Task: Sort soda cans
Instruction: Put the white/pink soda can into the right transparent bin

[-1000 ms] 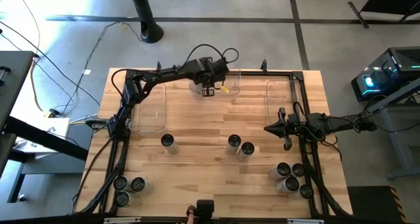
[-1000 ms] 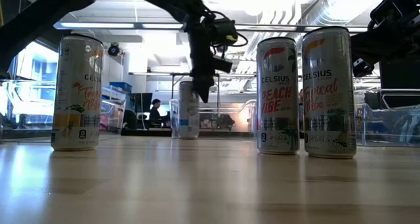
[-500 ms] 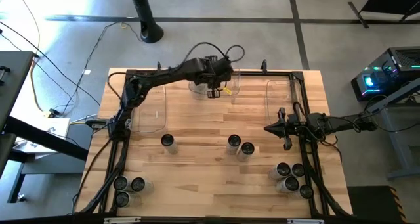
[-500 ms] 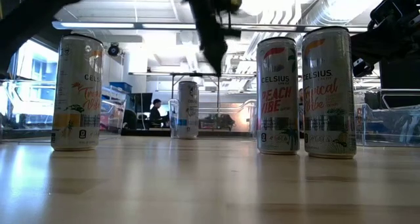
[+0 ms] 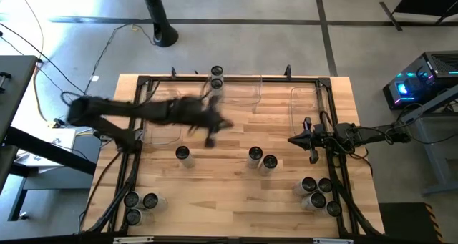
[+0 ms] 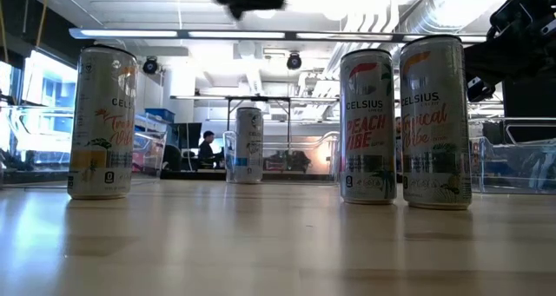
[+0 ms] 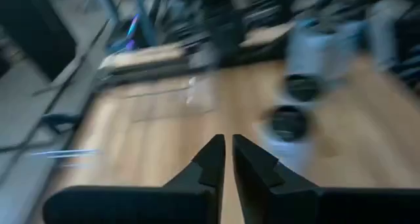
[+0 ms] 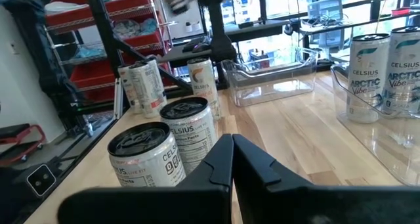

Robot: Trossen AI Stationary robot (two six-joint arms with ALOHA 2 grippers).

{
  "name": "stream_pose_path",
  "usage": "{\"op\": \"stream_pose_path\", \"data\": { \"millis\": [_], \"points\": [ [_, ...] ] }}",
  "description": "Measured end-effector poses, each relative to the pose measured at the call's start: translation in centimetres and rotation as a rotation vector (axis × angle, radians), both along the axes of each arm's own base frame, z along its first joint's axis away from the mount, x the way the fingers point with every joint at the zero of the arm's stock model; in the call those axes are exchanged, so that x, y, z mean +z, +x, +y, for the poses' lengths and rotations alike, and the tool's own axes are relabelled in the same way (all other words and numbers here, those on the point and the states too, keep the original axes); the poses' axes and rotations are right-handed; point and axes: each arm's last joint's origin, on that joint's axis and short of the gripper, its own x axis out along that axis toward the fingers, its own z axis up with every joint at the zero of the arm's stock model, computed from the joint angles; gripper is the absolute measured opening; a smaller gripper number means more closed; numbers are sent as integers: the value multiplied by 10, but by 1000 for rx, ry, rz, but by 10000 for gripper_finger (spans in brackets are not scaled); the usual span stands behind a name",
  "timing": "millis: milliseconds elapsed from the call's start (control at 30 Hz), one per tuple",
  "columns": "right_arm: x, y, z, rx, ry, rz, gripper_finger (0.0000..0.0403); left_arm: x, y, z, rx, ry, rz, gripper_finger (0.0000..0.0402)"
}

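left arm (image 5: 154, 111) swung off the far bin, its fingers (image 7: 211, 159) now shut.

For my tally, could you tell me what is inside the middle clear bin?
Two soda cans stand at the bin's left end; nothing covers it, and the rest looks empty.

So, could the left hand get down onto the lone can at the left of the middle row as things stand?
Probably yes. The left hand is shut and empty above bare wood just beside that lone can, which stands apart from the pair of cans, so nothing blocks it.
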Motion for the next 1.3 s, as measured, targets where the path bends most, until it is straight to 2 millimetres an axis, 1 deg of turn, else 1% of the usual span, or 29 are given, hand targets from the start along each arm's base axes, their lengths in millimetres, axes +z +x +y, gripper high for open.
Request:
{"op": "stream_pose_path", "data": {
  "millis": [67,133,200,300,400,500,600,667,800,900,1000,1100,1200,1300],
  "points": [
    [0,0,0,-2,0,0,0,-11,-25,-11,-1,-36,-114,10],
    [0,0,0,-2,0,0,0,-10,-48,-16,6,-44,-259,4],
    [0,0,0,-2,0,0,0,-9,-68,-17,-3,-32,-379,1],
    [0,0,0,-2,-4,0,0,-10,-88,-13,12,8,-459,1],
    [0,0,0,-5,-58,-2,0,-4,-101,-9,31,61,-506,6],
    [0,0,0,-7,-108,-4,0,-7,-105,-6,37,129,-494,12],
    [5,0,-1,-23,-102,-54,0,-9,-106,-2,54,167,-474,19],
    [11,0,-1,-38,-89,-119,0,-9,-106,1,80,173,-470,22],
    [24,-2,-2,-68,-64,-243,0,-15,-109,4,177,158,-390,26],
    [31,-4,-2,-53,12,-324,0,-19,-115,4,193,131,-323,26],
    [36,-6,-1,-10,16,-405,0,-24,-120,-4,155,85,-258,21],
    [40,-5,1,37,-7,-466,0,-25,-123,-17,105,33,-250,11],
    [43,0,3,86,-39,-494,0,-24,-127,-30,69,7,-251,2],
    [47,6,5,87,-64,-539,0,-26,-131,-39,84,12,-233,1]
  ]
}}
